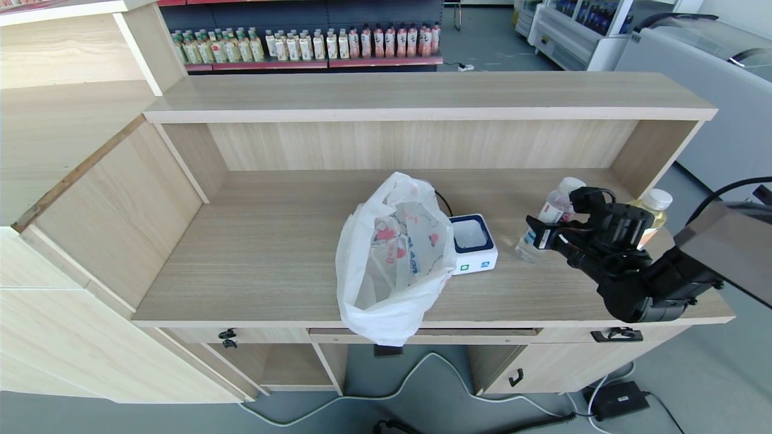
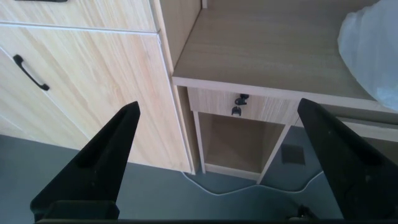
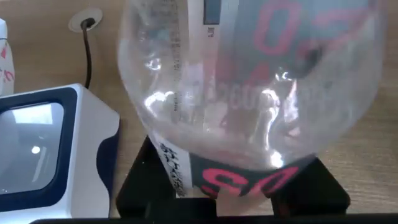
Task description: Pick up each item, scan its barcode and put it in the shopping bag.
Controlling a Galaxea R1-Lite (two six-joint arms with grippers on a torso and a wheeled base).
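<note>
The clear water bottle (image 1: 550,212), tilted, is pinched by the right gripper (image 1: 541,234) just beside the scanner (image 1: 472,240). I think its barcode should be turned toward the scanner window, moving low and slowly. The shopping bag (image 1: 392,259) touches the scanner's other side, so room there is narrow. The left gripper (image 2: 217,168) hangs spread before the counter (image 1: 271,253), well apart.

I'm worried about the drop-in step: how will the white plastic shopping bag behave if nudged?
Probably floppy: the white plastic shopping bag sags in creases. Likely light, apt to slide, as nothing visibly anchors it. Part droops over the front edge of the wooden counter, so the clear plastic bottle bumping it might push it off.
</note>
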